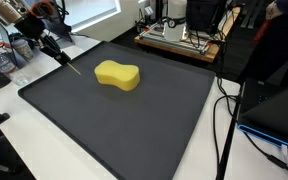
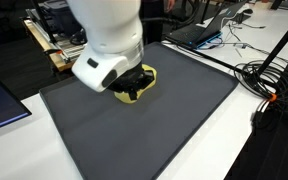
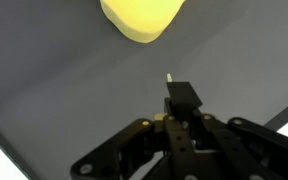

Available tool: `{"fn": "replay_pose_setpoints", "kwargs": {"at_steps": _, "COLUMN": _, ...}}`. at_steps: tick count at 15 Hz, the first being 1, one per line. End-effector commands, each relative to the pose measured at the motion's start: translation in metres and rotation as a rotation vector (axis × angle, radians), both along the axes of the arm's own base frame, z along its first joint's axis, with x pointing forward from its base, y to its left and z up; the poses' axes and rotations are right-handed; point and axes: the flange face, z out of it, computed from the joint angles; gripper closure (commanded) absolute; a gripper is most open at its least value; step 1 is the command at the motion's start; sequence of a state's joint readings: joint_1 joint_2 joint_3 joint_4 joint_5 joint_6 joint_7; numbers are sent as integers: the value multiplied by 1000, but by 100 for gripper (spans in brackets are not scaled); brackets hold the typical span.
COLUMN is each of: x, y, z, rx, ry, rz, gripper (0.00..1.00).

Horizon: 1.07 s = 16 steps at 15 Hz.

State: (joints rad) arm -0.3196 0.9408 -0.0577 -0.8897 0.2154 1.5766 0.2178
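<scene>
Stick (image 1: 72, 67) is pinched in the pressed-together gripper (image 3: 181, 103), tip near the mat's (image 1: 134, 130) far-left part. Yellow sponge (image 1: 118, 75) lies apart, right, not yet touched.

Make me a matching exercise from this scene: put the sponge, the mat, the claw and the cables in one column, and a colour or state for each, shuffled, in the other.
Column one:
1. sponge
2. mat
3. claw
4. cables

Column two:
A. closed on a thin stick
B. yellow
C. black, trailing beside the mat
D. dark grey, lying flat under the sponge

Pairs: 1-B, 2-D, 3-A, 4-C.
</scene>
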Motion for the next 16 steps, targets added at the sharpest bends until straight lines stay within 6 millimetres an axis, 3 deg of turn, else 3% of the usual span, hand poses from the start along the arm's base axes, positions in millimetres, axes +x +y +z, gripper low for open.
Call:
{"fn": "replay_pose_setpoints", "kwargs": {"at_steps": 1, "x": -9, "y": -44, "z": -6, "rx": 88, "ry": -22, "rz": -136, "gripper": 97}}
{"fn": "replay_pose_setpoints", "kwargs": {"at_steps": 5, "x": -33, "y": -92, "z": -1, "rx": 150, "ry": -54, "rz": -265, "gripper": 97}}
{"fn": "replay_pose_setpoints", "kwargs": {"at_steps": 10, "x": -59, "y": -133, "z": 20, "rx": 148, "ry": -123, "rz": -370, "gripper": 97}}
{"fn": "replay_pose_setpoints", "kwargs": {"at_steps": 12, "x": -70, "y": -138, "z": 30, "rx": 136, "ry": -148, "rz": -383, "gripper": 97}}
{"fn": "replay_pose_setpoints", "kwargs": {"at_steps": 16, "x": -88, "y": -125, "z": 53, "rx": 100, "ry": -193, "rz": -308, "gripper": 97}}
